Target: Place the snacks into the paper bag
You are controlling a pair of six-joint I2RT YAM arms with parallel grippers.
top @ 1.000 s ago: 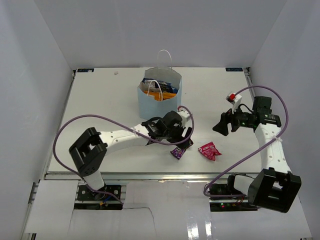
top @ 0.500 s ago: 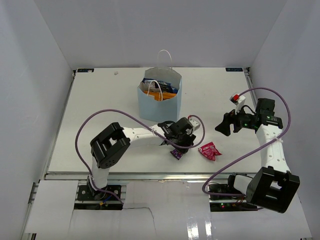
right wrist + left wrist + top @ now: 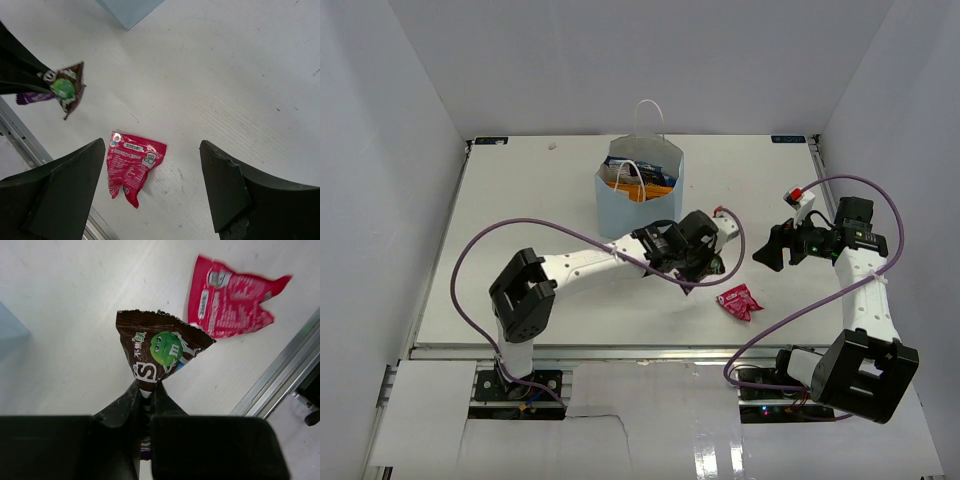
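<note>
My left gripper (image 3: 146, 390) is shut across the middle of a small brown-and-purple snack packet (image 3: 160, 352) with a green face printed on it, holding it above the table. The right wrist view shows the same packet (image 3: 67, 90) hanging from the left fingers (image 3: 20, 75). A small pink-red packet (image 3: 740, 300) lies flat on the table near the front edge. My right gripper (image 3: 152, 150) hovers open above the pink-red packet (image 3: 131, 167), its fingers spread wide on either side. The pale blue paper bag (image 3: 640, 205) stands upright behind, with orange and blue packets (image 3: 642, 182) showing inside.
A metal rail (image 3: 280, 380) runs along the table's front edge just beyond the pink-red packet (image 3: 230, 302). A corner of the paper bag (image 3: 130, 10) shows at the top of the right wrist view. White walls close in the table on three sides.
The left gripper closed on the small brown-and-purple packet and lifted it off the table, shifting right and away from the front edge. The right arm barely moved.
</note>
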